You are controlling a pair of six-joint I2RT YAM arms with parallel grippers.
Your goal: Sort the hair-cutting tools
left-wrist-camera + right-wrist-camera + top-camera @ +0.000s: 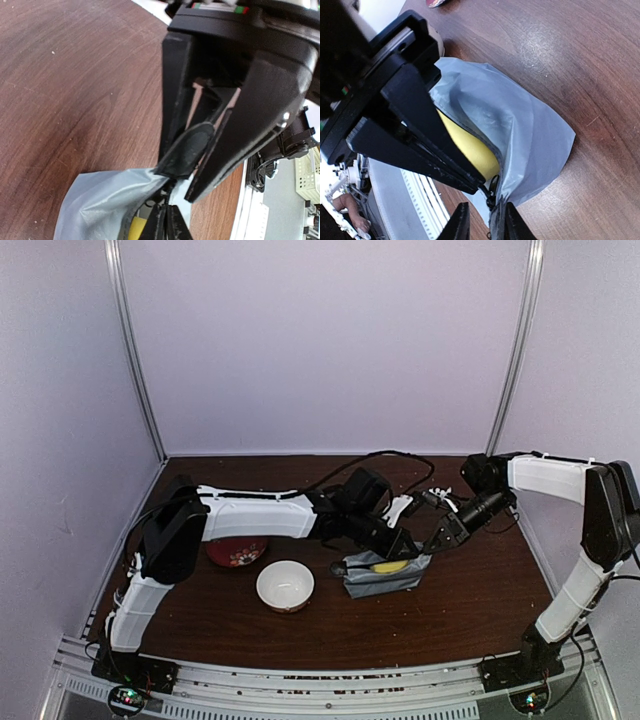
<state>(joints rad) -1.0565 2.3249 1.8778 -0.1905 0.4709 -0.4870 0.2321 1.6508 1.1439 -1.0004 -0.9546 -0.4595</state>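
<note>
Where the two arms meet: right of the table's middle, over a crumpled grey plastic pouch [390,582] that lies on the dark brown wooden table [480,610].
Left gripper [180,175]: jaws closed down on the small dark zip pull at the pouch mouth. They hold the pouch's edge raised off the wood, and grey film hangs from the pinch.
Right gripper [487,226]: fingers drawn in close, with the pouch's dark rim caught between them just beside the left claw's hold. The tips of the two claws nearly meet.
Pouch mouth: gapes to the left of the two pinches and faces the right wrist camera.
Pouch contents: a smooth yellow object [470,145] shows in the opening. What it is cannot be told.
Hair-cutting tools: their place cannot be told. In the overhead view a small dark shape [340,567] touches the pouch's left end, too small to identify.
White round glazed bowl [285,586]: upright on the near side of the table, left of the pouch and apart from it.
Red patterned plate [237,553]: just behind the bowl, partly hidden under the left arm's white forearm.
</note>
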